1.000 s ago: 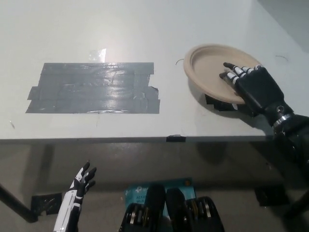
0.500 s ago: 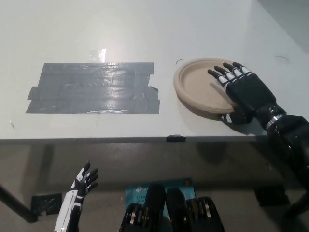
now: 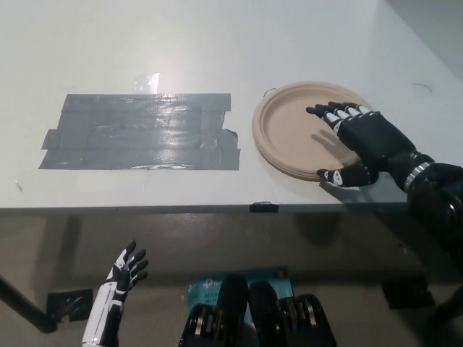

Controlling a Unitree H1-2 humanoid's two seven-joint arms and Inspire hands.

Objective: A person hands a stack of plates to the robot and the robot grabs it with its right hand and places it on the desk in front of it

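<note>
Right hand (image 3: 365, 143) lies over the plate stack (image 3: 286, 134), open, thumb beside its rim; left hand (image 3: 121, 280) splayed.

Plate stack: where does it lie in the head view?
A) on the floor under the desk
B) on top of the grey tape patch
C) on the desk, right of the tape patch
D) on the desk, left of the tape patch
C: the plate stack lies on the desk right of the tape patch, with the right hand at its rim.
</note>
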